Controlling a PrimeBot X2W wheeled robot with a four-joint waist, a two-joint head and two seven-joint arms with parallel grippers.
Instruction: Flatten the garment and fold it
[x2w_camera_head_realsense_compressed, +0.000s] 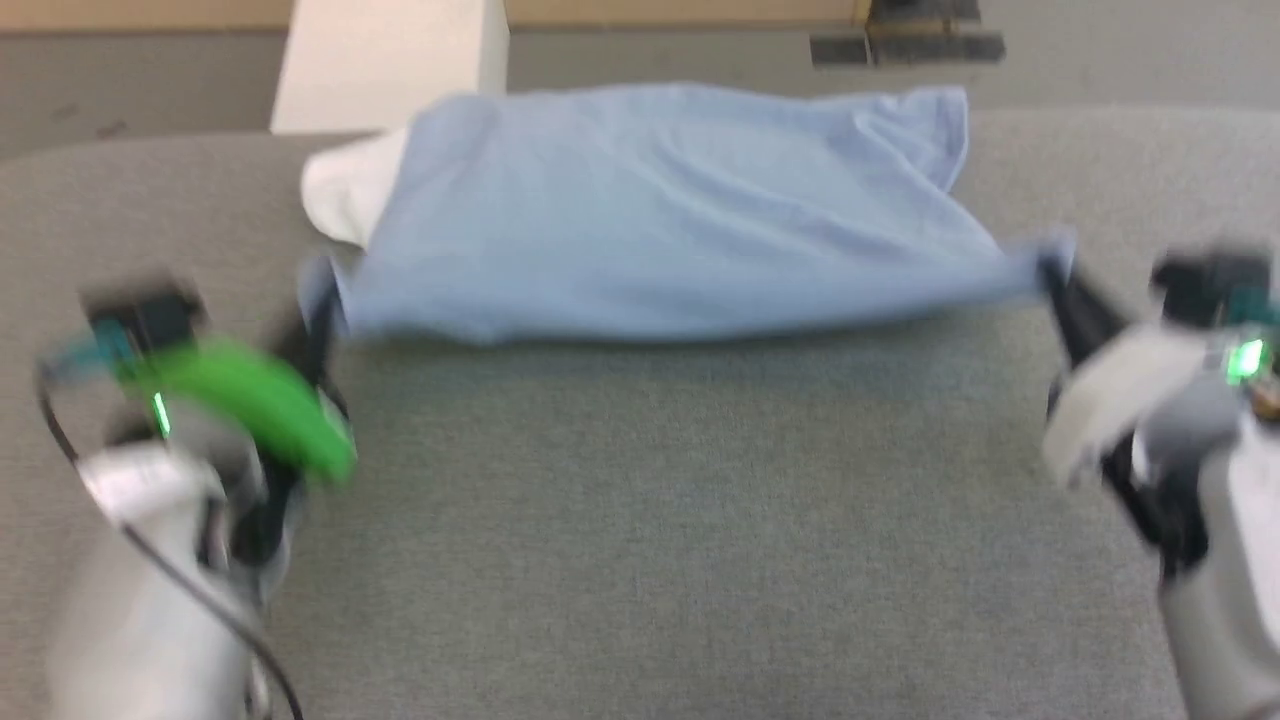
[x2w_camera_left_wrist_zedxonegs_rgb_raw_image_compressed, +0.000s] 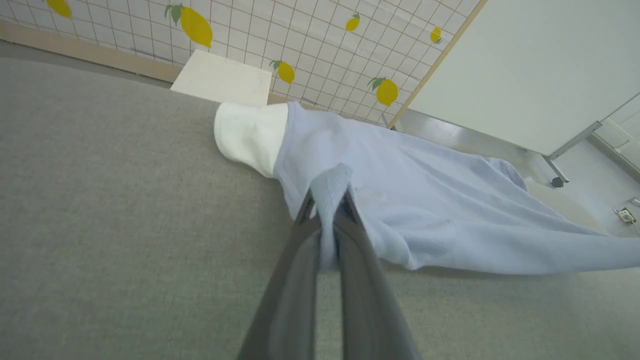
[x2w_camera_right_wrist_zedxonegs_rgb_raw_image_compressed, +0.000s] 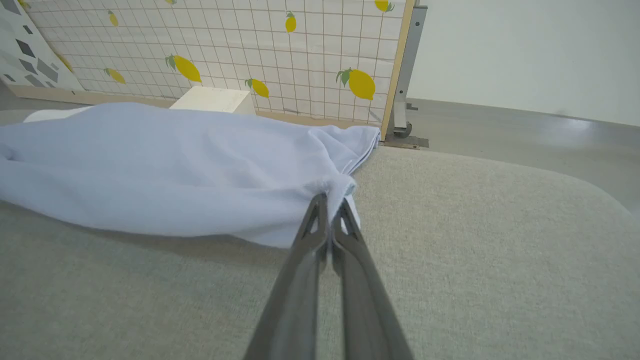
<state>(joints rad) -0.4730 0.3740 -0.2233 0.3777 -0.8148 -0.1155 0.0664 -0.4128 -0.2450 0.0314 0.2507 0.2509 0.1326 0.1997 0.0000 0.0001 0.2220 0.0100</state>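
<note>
Far left: the left arm, blurred in the head view, w/ a bright green band (x2w_camera_head_realsense_compressed: 260, 400) round its wrist. The left end effector (x2w_camera_head_realsense_compressed: 320, 300) is pinched tight on the near-left corner of the sky-blue T-shirt (x2w_camera_head_realsense_compressed: 660, 220). From the wrist cam a bunch of blue fabric sits squeezed btwn the two dark fingers (x2w_camera_left_wrist_zedxonegs_rgb_raw_image_compressed: 357, 245), which are nearly together. Just beyond that corner a white cloth (x2w_camera_head_realsense_compressed: 345, 195) pokes out from under the shirt's left edge, lying on the grey bench (x2w_camera_head_realsense_compressed: 640, 520). Past the bench's far edge stands a white block (x2w_camera_head_realsense_compressed: 390, 60), & further back a gridded panel w/ yellow lemons (x2w_camera_left_wrist_zedxonegs_rgb_raw_image_compressed: 325, 45).

Middle: the T-shirt is spread across the far half of the bench, wider than deep. Its near edge is pulled into a taut line btwn both end effectors & lifted a little, w/ a shadow on the bench under it. The far part rests on the bench w/ a few soft creases & a turned-over edge at the far-right corner.

Right: the right end effector (x2w_camera_head_realsense_compressed: 1060, 275) clamps the near-right corner, fingers closed together, fabric gathered to a point at the tips. A small green light (x2w_camera_head_realsense_compressed: 1245, 360) glows on that arm.
</note>
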